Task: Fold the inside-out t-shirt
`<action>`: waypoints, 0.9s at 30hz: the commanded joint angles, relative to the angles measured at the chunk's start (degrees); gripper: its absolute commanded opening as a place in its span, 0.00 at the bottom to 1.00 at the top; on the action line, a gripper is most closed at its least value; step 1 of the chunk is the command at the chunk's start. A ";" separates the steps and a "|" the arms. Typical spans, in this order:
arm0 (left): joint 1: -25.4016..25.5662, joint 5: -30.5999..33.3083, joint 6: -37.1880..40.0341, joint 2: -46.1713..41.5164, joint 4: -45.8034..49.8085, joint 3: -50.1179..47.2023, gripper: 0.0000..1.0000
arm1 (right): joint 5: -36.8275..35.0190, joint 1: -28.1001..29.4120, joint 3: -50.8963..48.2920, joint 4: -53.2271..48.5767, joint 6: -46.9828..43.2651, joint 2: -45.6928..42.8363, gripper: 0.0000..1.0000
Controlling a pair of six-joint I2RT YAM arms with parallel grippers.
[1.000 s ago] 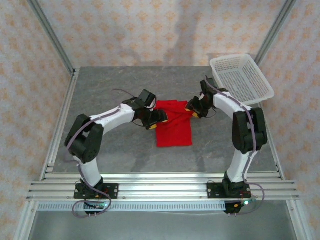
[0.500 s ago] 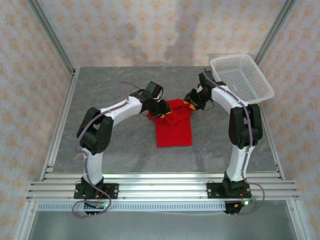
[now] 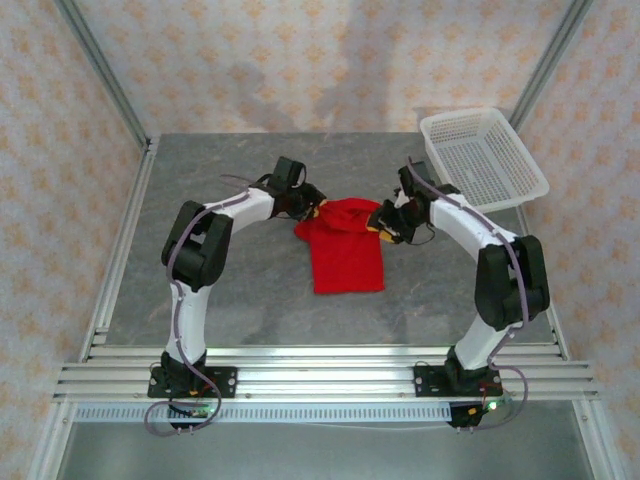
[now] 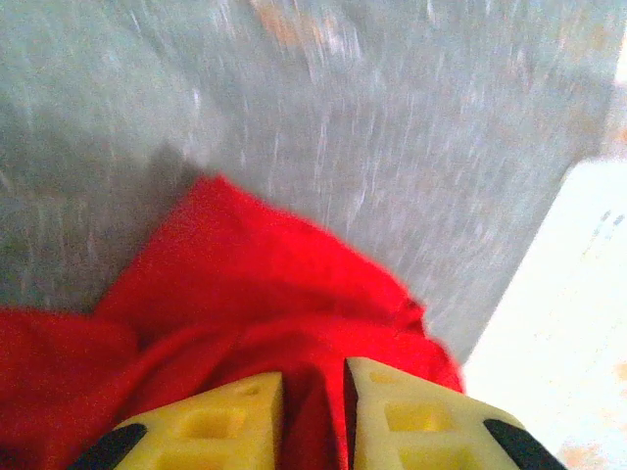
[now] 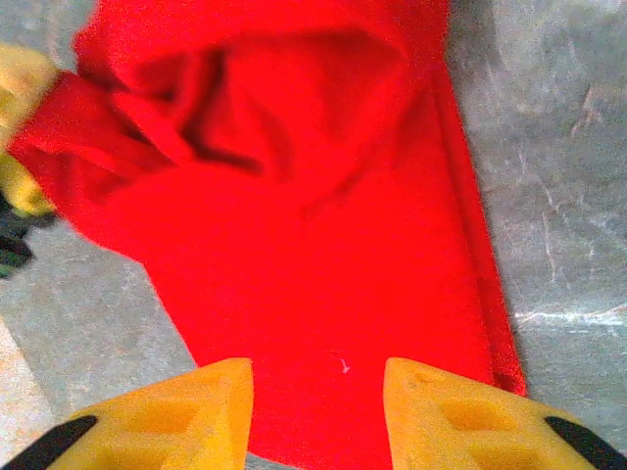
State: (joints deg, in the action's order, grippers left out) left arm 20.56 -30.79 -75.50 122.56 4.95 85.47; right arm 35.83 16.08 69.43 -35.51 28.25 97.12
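The inside-out t-shirt (image 3: 347,252) is bright red and lies partly folded as a narrow panel in the middle of the grey table, its far end bunched up. My left gripper (image 3: 317,212) is at the shirt's far left corner. In the left wrist view its yellow fingers (image 4: 392,421) stand close together with a fold of the red t-shirt (image 4: 245,294) pinched between them. My right gripper (image 3: 386,226) is at the far right corner. Its jaws (image 5: 318,411) stand apart just above the flat red t-shirt (image 5: 333,264), with nothing between them.
A white mesh basket (image 3: 485,158) stands at the table's back right corner, apart from the shirt. Bare grey table (image 3: 250,290) lies in front of and to the left of the shirt. A metal frame rail (image 3: 320,370) runs along the near edge.
My left gripper has moved back to the shirt's far left corner and closed on the fabric, lifting and bunching it. My right gripper has shifted slightly and its jaws have narrowed.
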 commanded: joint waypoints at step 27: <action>3.66 5.75 42.91 -20.39 29.09 -0.37 0.35 | -4.37 0.35 42.63 -2.75 1.00 35.82 0.17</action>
State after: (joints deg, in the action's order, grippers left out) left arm 20.23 -27.97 -50.68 101.58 22.02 85.84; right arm 32.71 16.67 106.52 -35.51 28.71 129.43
